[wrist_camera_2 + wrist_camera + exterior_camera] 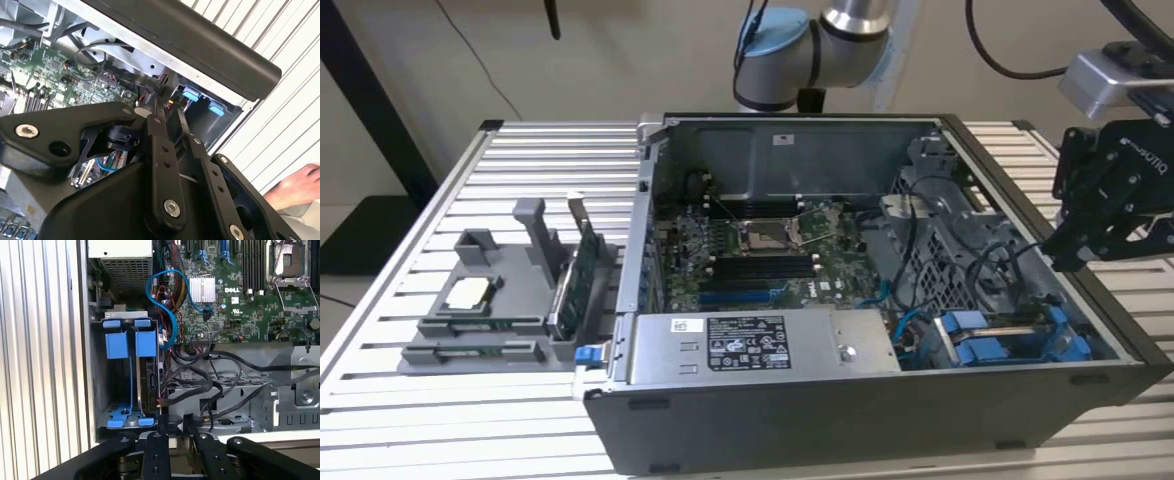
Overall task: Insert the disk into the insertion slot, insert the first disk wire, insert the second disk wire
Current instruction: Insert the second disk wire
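The disk (987,345) sits in its blue carrier in the bay at the open computer case's near corner, on the exterior view's right. In the first wrist view the disk (131,385) stands on edge between blue tabs, and its blue tabs (192,94) show in the second wrist view. A blue wire (167,320) loops from the board down beside the disk, and black wires (200,375) bunch next to it; whether either is plugged in is hidden. My gripper (1062,258) hangs above the case's rim, apart from the disk. In both wrist views my gripper (175,422) (167,117) holds nothing, fingers drawn close.
A silver power-supply box (747,345) lies along the case's front, with the motherboard (761,250) behind it. A grey fixture (494,300) holding parts stands on the slatted table at the exterior view's left. A person's hand (295,187) rests on the table beside the case.
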`<control>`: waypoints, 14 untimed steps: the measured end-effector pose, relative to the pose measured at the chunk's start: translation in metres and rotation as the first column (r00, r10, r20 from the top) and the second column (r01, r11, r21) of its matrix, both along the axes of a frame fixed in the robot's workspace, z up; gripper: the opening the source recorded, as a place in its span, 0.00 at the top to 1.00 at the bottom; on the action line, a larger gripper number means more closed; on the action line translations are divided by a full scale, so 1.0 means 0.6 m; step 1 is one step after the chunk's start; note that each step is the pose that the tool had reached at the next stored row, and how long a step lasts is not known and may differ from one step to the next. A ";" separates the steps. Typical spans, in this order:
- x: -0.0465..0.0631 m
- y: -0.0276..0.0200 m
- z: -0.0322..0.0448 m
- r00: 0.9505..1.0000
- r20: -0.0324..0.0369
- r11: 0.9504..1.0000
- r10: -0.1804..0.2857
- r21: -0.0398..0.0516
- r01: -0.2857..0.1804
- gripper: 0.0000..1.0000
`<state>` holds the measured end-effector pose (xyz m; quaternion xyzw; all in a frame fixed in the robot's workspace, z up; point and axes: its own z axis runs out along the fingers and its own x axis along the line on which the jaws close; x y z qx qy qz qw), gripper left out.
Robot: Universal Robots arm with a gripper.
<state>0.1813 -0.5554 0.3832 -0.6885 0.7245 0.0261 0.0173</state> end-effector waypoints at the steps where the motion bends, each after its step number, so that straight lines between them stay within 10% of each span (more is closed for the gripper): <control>1: 0.003 0.0000 0.000 1.000 -0.001 1.000 0.000 0.000 0.000 0.73; 14: 0.014 -0.0001 -0.003 1.000 -0.003 1.000 0.000 0.010 0.000 0.73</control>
